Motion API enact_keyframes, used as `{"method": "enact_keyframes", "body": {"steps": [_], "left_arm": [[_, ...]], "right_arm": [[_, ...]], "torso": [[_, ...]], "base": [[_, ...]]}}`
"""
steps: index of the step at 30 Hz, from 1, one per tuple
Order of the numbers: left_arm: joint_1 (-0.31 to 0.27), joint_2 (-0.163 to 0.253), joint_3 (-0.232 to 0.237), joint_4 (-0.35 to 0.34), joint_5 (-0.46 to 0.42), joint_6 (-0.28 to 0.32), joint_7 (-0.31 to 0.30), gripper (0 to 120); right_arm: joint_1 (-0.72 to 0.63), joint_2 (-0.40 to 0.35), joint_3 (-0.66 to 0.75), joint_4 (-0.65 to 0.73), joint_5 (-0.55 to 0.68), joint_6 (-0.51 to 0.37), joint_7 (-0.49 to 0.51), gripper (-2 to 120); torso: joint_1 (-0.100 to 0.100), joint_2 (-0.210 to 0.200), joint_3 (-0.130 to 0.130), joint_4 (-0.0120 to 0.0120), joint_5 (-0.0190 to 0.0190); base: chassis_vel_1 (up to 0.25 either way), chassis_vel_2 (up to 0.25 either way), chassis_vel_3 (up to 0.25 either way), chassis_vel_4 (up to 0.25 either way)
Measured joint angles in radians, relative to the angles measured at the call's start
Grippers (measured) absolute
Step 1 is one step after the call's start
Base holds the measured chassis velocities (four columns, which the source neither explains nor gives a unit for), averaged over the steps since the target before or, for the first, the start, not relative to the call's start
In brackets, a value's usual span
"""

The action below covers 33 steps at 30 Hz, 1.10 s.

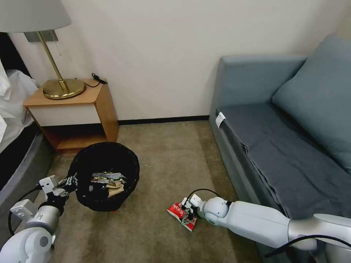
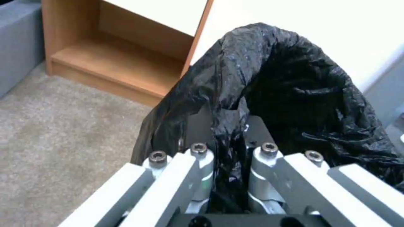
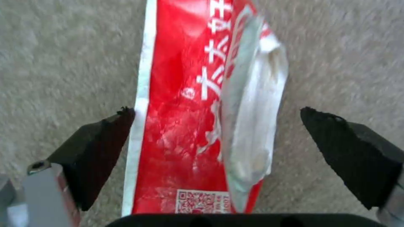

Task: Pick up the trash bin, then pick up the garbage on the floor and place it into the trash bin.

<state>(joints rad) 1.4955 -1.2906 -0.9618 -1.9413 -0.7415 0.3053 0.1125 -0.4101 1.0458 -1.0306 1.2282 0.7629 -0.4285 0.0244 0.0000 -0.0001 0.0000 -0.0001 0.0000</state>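
Observation:
The trash bin (image 1: 106, 175), lined with a crinkly black bag (image 2: 294, 85), is held at its near-left rim by my left gripper (image 1: 72, 181), which is shut on the bag-covered rim (image 2: 227, 148). Several litter pieces lie inside the bin (image 1: 109, 180). One piece of garbage, a red-and-white packet (image 1: 181, 213), lies flat on the beige carpet floor (image 1: 161, 171) right of the bin. My right gripper (image 1: 188, 213) is down over it, open, with its black fingers (image 3: 101, 148) on either side of the packet (image 3: 185, 126) and one touching its white edge.
A wooden nightstand (image 1: 73, 109) with a brass lamp stands behind the bin, its open shelf (image 2: 113, 63) close to the bin. A grey sofa (image 1: 285, 138) runs along the right. A bed edge (image 1: 14, 146) is at the left.

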Motion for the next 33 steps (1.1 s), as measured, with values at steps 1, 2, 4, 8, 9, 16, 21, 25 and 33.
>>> {"method": "enact_keyframes", "body": {"steps": [1,2,4,8,9,16,21,25,33], "left_arm": [[0.000,0.000,-0.001,0.002,0.000,-0.001,0.000,6],[0.000,0.000,-0.001,0.004,0.000,-0.002,0.001,6],[0.000,0.001,0.000,0.005,0.000,-0.002,0.001,6],[-0.002,0.000,0.001,0.011,0.001,-0.005,0.002,6],[-0.002,0.000,0.001,0.011,0.001,-0.005,0.002,6],[-0.004,0.001,0.001,0.014,0.003,-0.008,0.002,6],[-0.006,0.001,0.001,0.018,0.004,-0.008,0.003,6],[-0.005,0.000,0.001,0.018,0.004,-0.009,0.003,6],[-0.004,0.000,0.001,0.016,0.004,-0.009,0.003,6]], "right_arm": [[-0.005,0.005,0.004,-0.010,-0.003,0.003,0.002,100],[-0.008,0.009,0.006,-0.017,-0.005,0.005,0.004,100],[-0.011,0.012,0.007,-0.023,-0.007,0.007,0.006,100],[-0.021,0.028,0.015,-0.051,-0.020,0.017,0.013,100],[-0.021,0.028,0.015,-0.051,-0.020,0.017,0.013,100],[-0.028,0.046,0.025,-0.080,-0.034,0.043,0.016,81],[-0.031,0.050,0.026,-0.086,-0.037,0.056,0.016,70],[-0.034,0.054,0.027,-0.090,-0.040,0.065,0.019,60],[-0.035,0.056,0.032,-0.088,-0.044,0.070,0.039,37]], "torso": [[0.000,0.000,0.000,0.0000,0.0000],[0.000,0.000,0.000,0.0000,0.0000],[0.000,0.000,0.000,0.0000,0.0000],[0.000,0.000,0.000,0.0000,0.0000],[0.000,0.000,0.000,0.0000,0.0000],[0.000,0.000,0.000,-0.0001,-0.0001],[0.000,0.000,0.000,-0.0001,-0.0002],[0.000,0.000,0.000,-0.0001,-0.0001],[0.000,0.000,0.000,0.0003,0.0003]], "base": [[0.000,0.000,0.000,0.000],[0.000,0.000,0.000,0.000],[0.000,0.000,0.000,0.000],[0.000,0.000,0.000,0.000],[0.000,0.000,0.000,0.000],[0.000,0.000,0.000,0.000],[0.000,0.000,0.000,0.000],[0.000,0.000,0.000,0.000],[0.000,0.000,0.000,0.000]]}}
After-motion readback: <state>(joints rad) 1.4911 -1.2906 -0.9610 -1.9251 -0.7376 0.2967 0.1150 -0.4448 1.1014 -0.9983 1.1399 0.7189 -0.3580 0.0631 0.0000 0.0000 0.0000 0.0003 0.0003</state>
